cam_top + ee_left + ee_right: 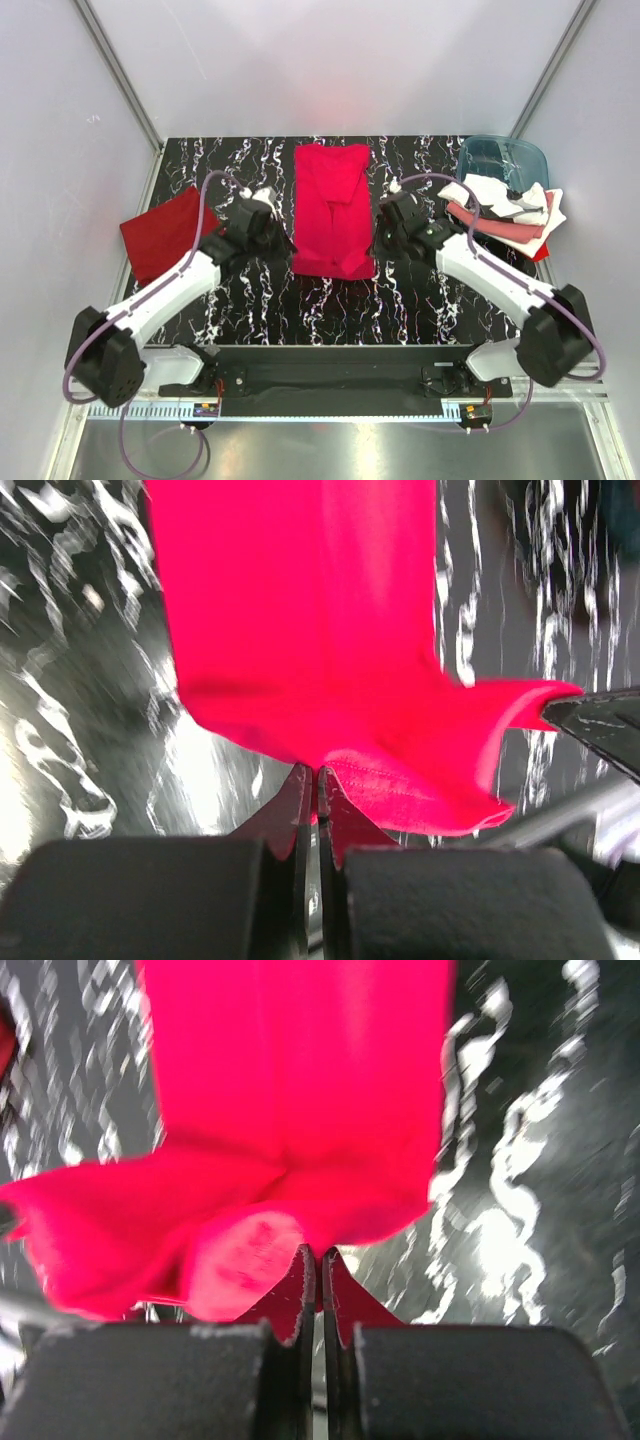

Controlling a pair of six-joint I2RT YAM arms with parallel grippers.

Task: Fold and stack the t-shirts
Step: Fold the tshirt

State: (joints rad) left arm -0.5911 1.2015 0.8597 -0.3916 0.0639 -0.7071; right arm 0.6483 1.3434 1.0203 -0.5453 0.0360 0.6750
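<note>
A dark red shirt (160,233) lies at the table's (300,310) left. My left claw (318,772) is pinched tight on the crimson shirt's (333,205) left edge, mid-table. My right claw (318,1252) is clamped on its right edge. Further right, more shirts (505,215) are piled just before the tub (500,160).

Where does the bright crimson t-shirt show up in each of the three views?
Top external: the crimson t-shirt lies at the centre of the picture.
Left wrist: it fills the upper middle, down to the bottom middle.
Right wrist: it fills the upper left and middle.
Shared landmark: the black marbled table.
</note>
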